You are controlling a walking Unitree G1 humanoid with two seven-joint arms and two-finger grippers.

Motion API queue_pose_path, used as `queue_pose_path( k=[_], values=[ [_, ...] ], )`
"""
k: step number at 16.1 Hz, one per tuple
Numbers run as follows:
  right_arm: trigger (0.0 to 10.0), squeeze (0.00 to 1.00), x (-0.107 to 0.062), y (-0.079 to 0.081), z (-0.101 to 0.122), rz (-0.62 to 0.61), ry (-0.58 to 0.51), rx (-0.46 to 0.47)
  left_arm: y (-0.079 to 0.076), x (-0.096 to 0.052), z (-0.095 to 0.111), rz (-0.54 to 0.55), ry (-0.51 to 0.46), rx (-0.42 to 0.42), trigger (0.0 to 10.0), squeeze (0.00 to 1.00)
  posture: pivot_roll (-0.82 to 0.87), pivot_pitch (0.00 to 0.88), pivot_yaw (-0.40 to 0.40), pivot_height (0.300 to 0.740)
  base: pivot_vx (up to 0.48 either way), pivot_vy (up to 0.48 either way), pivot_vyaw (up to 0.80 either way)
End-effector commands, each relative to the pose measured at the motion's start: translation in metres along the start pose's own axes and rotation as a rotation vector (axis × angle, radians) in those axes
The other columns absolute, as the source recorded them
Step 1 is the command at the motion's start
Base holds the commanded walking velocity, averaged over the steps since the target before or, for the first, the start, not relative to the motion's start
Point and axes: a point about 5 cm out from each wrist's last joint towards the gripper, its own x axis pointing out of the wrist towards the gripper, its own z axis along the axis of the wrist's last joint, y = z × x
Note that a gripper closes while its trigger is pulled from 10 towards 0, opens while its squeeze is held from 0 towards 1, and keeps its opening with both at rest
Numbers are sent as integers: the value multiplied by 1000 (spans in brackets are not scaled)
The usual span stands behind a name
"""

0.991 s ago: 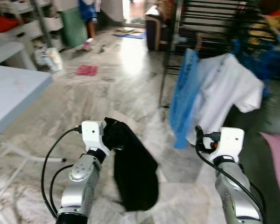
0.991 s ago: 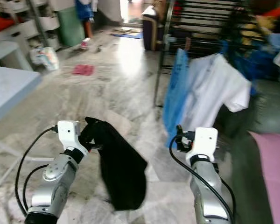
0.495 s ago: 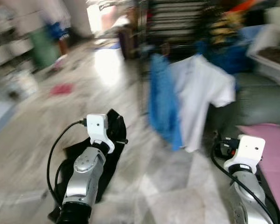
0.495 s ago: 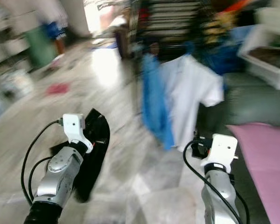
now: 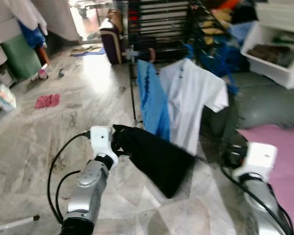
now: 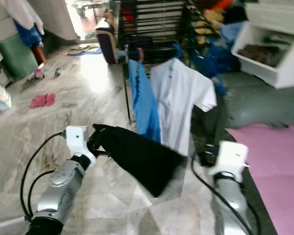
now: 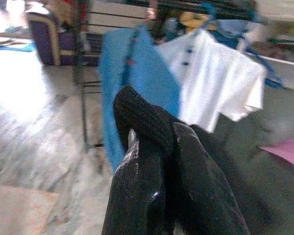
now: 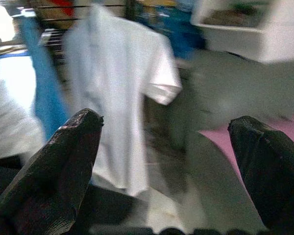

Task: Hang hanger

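Observation:
My left gripper point(image 5: 116, 142) is shut on the top of a black garment point(image 5: 157, 156), which trails out to the right above the marble floor. In the left wrist view the fingers point(image 7: 137, 186) are pressed together with the black cloth point(image 7: 196, 186) bunched against them; what lies inside the cloth is hidden. Straight ahead stands a dark clothes rack point(image 5: 133, 73) with a blue shirt point(image 5: 149, 100) and a white T-shirt point(image 5: 188, 98) hanging from it. My right gripper point(image 8: 166, 161) is held low at the right, open, with nothing between its fingers point(image 8: 59, 166).
A pink mat point(image 5: 279, 147) lies at the right beside a grey cushion. A white bin point(image 5: 279, 49) sits at the back right. Beside the rack stands a dark armchair point(image 5: 112, 41), and a red cloth point(image 5: 47, 101) lies on the floor at the left.
The whole view has swung to the right, so the rack now stands ahead. The black garment has swung out to the right from my left gripper.

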Motion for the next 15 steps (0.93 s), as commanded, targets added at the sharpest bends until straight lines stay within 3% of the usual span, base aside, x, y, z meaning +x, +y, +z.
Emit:
queue_pose_path(
  k=[1,6,11,13,15],
  values=[
    [10000,0,3,4,8,42,-26,-20,2,2,10,31,-45,16,10000,0,-87,1,29,740,255,409,575],
    [10000,0,23,11,24,55,-65,-20,-11,4,17,19,-74,33,10000,0,-45,34,9,740,278,389,504],
    [10000,0,20,16,18,78,-46,-36,-16,7,11,21,-60,31,10000,0,-48,3,-10,740,166,227,0],
    [10000,0,18,18,9,76,-13,-37,-12,5,10,50,-59,39,10000,0,-16,0,-42,740,0,0,0],
    [10000,0,21,33,5,145,4,-52,-2,-3,5,103,-40,42,10000,0,27,0,-77,740,0,0,0]
  ],
)
